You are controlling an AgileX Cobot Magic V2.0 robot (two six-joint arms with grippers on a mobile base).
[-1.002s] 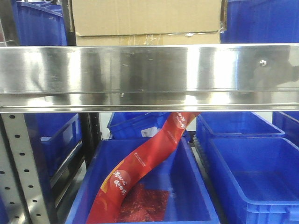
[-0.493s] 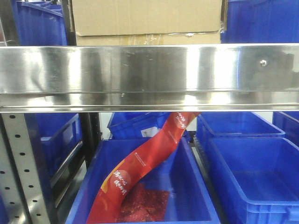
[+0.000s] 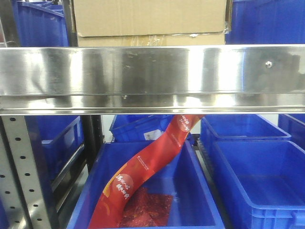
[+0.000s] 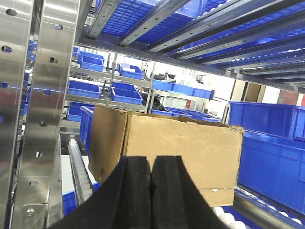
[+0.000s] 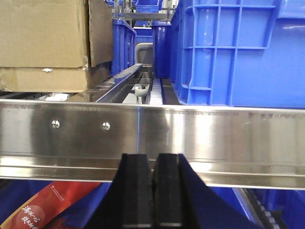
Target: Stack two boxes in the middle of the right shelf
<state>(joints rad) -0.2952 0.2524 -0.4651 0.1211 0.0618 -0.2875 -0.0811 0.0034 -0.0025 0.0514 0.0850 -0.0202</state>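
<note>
Two brown cardboard boxes are stacked on the steel shelf (image 3: 152,76): the upper box (image 3: 147,16) rests on a lower box (image 3: 150,40), of which only a taped strip shows. In the left wrist view my left gripper (image 4: 151,164) is shut and empty, raised in front of the upper box (image 4: 190,148) and apart from it; the lower box (image 4: 217,196) peeks out beneath. My right gripper (image 5: 153,160) is shut and empty, just before the shelf rail (image 5: 190,133), with the boxes (image 5: 43,33) up to its left.
Blue plastic bins (image 3: 267,21) flank the boxes on the shelf, one large bin (image 5: 238,52) close to their right. Below the rail, a blue bin (image 3: 190,200) holds a red banner (image 3: 143,167). A perforated grey upright (image 3: 21,176) stands at the lower left, and roller tracks (image 4: 78,176) run along the shelf.
</note>
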